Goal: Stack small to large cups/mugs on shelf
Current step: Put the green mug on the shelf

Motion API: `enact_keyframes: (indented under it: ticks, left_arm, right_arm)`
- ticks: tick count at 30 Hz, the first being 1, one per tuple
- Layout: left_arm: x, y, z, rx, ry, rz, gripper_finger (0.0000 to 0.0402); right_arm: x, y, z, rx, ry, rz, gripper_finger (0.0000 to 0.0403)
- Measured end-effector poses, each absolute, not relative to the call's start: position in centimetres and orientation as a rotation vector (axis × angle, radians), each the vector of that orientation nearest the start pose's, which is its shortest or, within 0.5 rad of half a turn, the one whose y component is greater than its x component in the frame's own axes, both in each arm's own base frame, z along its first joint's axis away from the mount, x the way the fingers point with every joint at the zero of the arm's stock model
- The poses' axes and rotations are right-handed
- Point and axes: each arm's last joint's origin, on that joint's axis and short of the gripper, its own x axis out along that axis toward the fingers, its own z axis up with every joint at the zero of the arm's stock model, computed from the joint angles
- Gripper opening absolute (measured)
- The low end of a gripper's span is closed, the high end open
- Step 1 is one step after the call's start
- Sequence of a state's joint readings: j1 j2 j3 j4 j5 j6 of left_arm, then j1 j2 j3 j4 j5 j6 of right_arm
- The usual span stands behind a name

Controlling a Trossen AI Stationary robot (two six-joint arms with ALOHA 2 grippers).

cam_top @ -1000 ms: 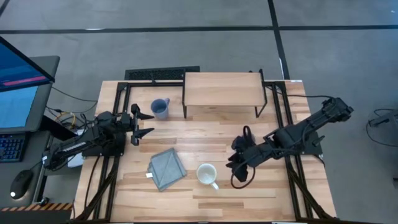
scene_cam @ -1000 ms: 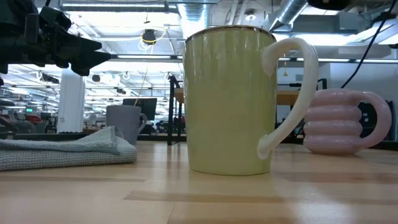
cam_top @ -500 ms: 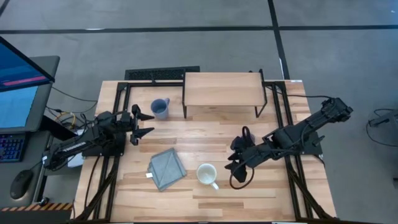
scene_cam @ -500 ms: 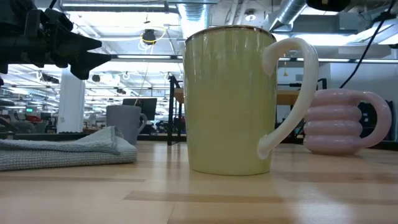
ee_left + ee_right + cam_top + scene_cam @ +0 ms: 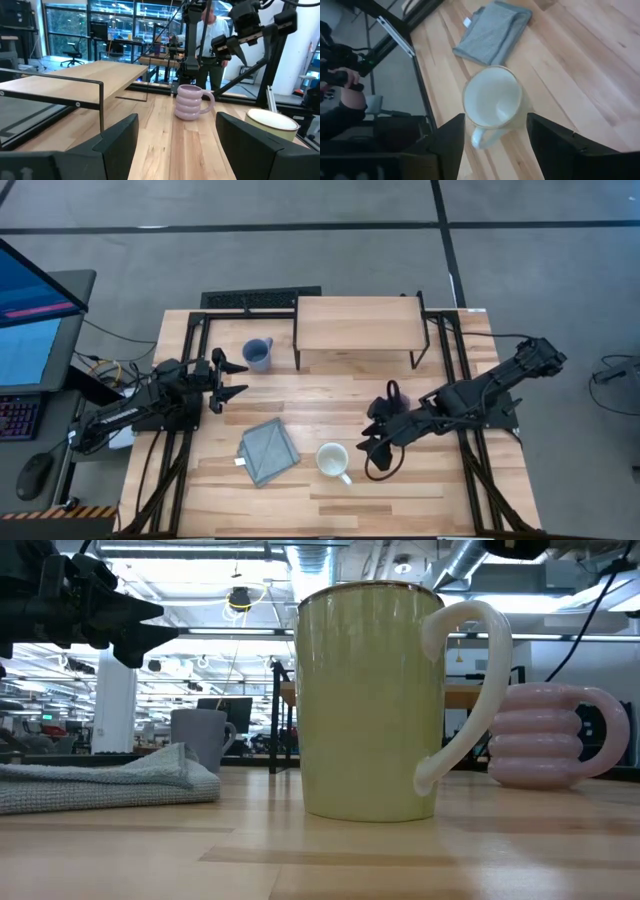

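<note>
The cream-white mug (image 5: 333,461) stands upright near the table's front edge, handle toward the front. My right gripper (image 5: 374,446) hangs open just right of it and above it, slanting down; its fingers (image 5: 447,145) frame the mug (image 5: 492,102) without touching. The lavender mug (image 5: 192,101) stands behind it (image 5: 555,735), under my right arm in the high view. The dusty blue mug (image 5: 257,354) stands left of the shelf (image 5: 358,325). My left gripper (image 5: 228,378) waits open and level at the table's left.
A folded grey-blue cloth (image 5: 268,450) lies left of the cream mug. The shelf's black legs (image 5: 297,350) stand at the far middle. A person (image 5: 210,30) stands beyond the table, and a hand (image 5: 345,80) shows past the table's edge.
My left gripper has stayed in place. My right gripper has opened further and shifted slightly.
</note>
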State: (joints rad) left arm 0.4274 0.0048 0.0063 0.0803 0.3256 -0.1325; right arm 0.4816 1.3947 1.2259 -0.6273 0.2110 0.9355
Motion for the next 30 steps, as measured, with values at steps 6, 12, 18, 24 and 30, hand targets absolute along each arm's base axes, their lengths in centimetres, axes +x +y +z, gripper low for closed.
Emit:
enact_keyframes:
  ticks: [6,12,18,24,30]
  left_arm:
    - [9.1,3.1,17.3,-0.102,-0.083,0.096,0.0257]
    - [9.1,3.1,17.3,-0.102,-0.083,0.096,0.0257]
    - [9.1,3.1,17.3,-0.102,-0.083,0.096,0.0257]
    - [9.1,3.1,17.3,-0.102,-0.083,0.096,0.0257]
    - [9.1,3.1,17.3,-0.102,-0.083,0.097,0.0257]
  right_arm:
    - [26.9,14.2,31.4,0.687,0.751,-0.036,0.0235]
    - [26.6,15.8,31.3,0.705,0.745,0.000,0.0235]
    - [26.2,17.3,30.6,0.759,0.783,-0.005,0.0235]
    - [26.7,18.6,29.4,0.802,0.796,-0.032,0.0235]
    - [27.6,19.3,27.7,0.786,0.833,-0.066,0.0235]
